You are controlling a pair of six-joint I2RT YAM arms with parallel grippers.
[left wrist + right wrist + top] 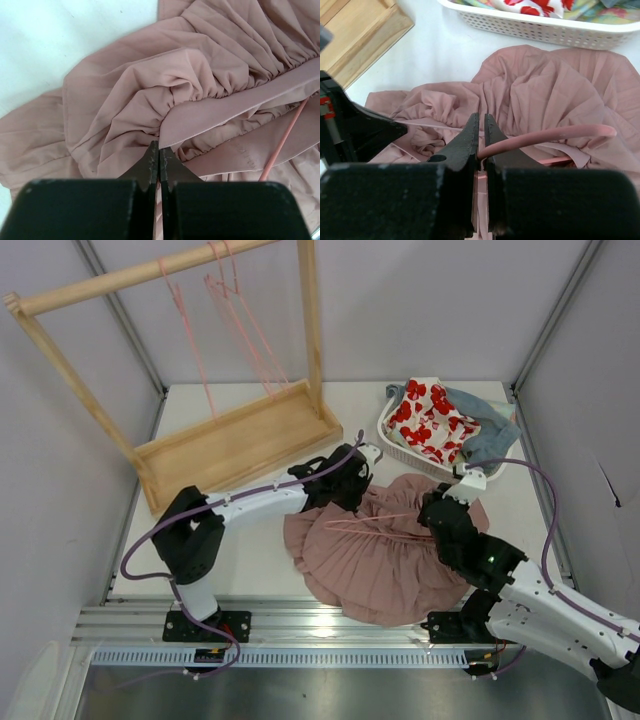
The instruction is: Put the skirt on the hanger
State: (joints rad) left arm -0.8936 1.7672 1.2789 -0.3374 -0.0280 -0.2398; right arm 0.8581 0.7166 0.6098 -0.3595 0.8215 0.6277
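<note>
hanger (372, 523) mostly visible over skirt (380, 575) folds, wooden rack (240, 438) top cut off

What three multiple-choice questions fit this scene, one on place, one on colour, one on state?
1. Where does the skirt lie? A on the rack; B on the table; C on the floor.
2. What colour are the flowers on the cloth in the basket? A red; B blue; C yellow.
3. How is the right gripper? A open; B shut on the hanger; C out of view.
B: it spreads across the tabletop. A: red blooms on white. B: the hanger sits pinched in it.
</note>
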